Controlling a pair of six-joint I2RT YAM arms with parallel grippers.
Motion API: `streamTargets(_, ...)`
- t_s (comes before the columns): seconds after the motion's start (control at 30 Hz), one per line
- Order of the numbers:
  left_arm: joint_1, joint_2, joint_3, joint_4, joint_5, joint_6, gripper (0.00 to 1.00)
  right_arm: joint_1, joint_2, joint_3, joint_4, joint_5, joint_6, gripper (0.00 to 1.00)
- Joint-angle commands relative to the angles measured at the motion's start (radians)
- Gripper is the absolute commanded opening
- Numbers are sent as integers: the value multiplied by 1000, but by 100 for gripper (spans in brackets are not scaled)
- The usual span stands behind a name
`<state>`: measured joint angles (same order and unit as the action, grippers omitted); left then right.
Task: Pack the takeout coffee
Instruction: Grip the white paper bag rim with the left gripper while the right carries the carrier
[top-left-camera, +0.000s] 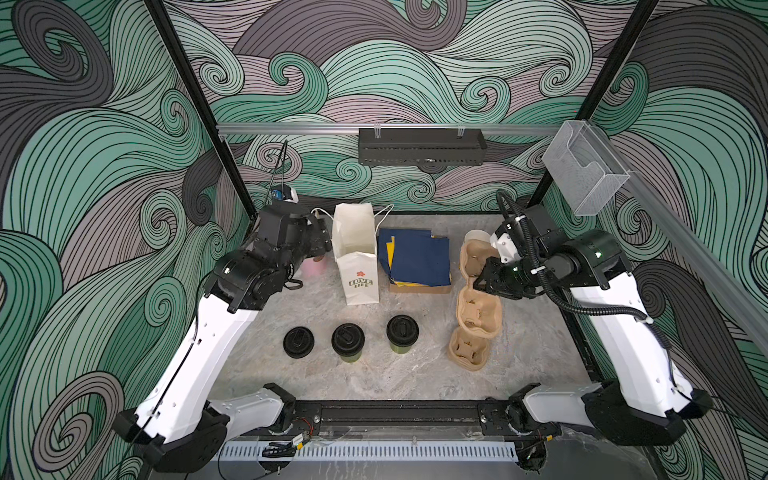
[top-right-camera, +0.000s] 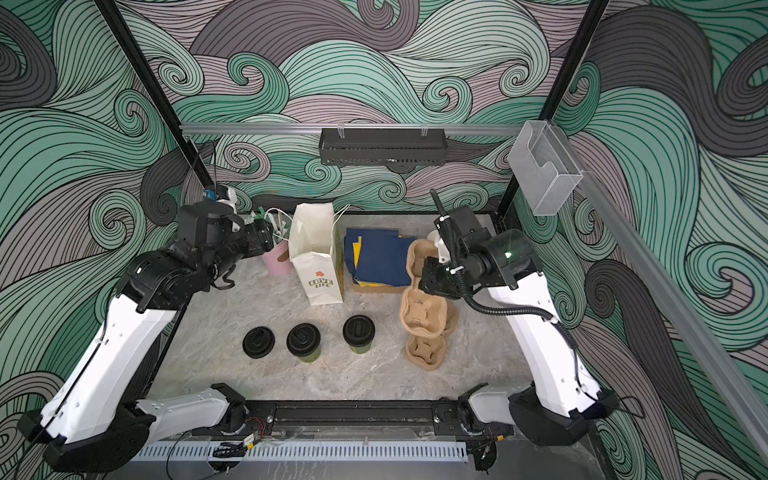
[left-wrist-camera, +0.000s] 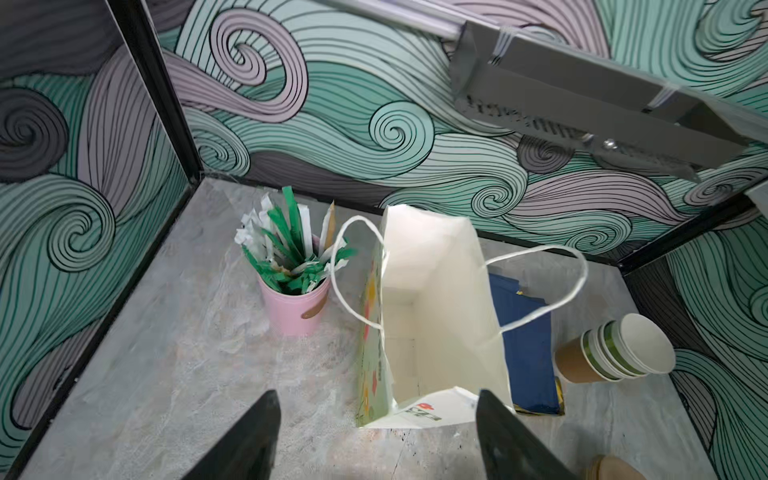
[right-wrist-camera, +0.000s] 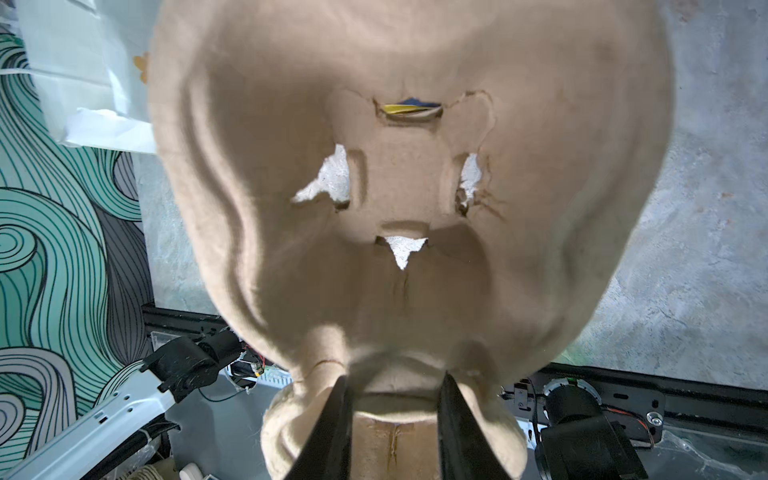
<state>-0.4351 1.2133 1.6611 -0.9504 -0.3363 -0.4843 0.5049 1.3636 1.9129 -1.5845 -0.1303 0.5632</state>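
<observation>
Seen from above, a marble-patterned table (top-left-camera: 374, 382) in a booth with swirling green walls; nearest the front edge, a row of three black discs: a loose black lid (top-left-camera: 298, 341) lying flat, then a takeout coffee cup (top-left-camera: 348, 341) and a second takeout coffee cup (top-left-camera: 402, 331), both upright, olive-sided, lidded and untouched; neither is packed yet. To their right, a pile of pulp carriers (top-left-camera: 467, 351) on the table; just beyond it the right gripper (right-wrist-camera: 395, 380) has its fingers pinched narrowly on the bridge between the two wells of a cup carrier (right-wrist-camera: 249, 166), which appears raised and tilted, with table showing through its slits. Further back, mid-table, a white paper bag (top-left-camera: 357, 266) stands open and empty, handles flopped outward; the left gripper (left-wrist-camera: 377, 395) hangs just beside its open top, fingers spread wide, holding nothing. Beside the bag, navy napkins (top-left-camera: 417, 257); behind the left arm, a pink pot (left-wrist-camera: 295, 307) of wrapped stirrers; at the back, a stack of lidless cups (left-wrist-camera: 615, 353) standing upright.

The step in hand looks like bringing the carrier out for loading; it is best done by setting it flat, wells up, on bare table close to the cups, and letting go only once it sits level; the left arm should stay clear of the bag's handles and the pot.
</observation>
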Motion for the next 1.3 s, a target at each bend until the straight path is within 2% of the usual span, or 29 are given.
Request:
streamTargets(0.0, 104, 60, -2, -31, 299, -29, 80, 40, 55, 86, -33, 16, 27, 30)
streamTargets(0.27, 272, 170, -67, 105, 494, -48, 84, 113, 184, 282, -38, -8, 32, 30)
streamTargets(0.37, 289, 198, -73, 155, 556, -44, 82, 129, 211, 319, -38, -7, 32, 30)
streamTargets(0.67, 300, 320, -39, 194, 632, -17, 71, 141, 248, 365, -38, -8, 30, 30)
streamTargets(0.87, 303, 374, -23, 196, 654, -19, 52, 150, 261, 371, -34, 4, 29, 29)
streamTargets(1.03, 302, 359, -38, 208, 658, -26, 35, 161, 266, 365, -20, 2, 29, 29)
streamTargets(1.27, 300, 293, -103, 255, 658, -43, 21, 189, 290, 374, 4, 8, 44, 29)
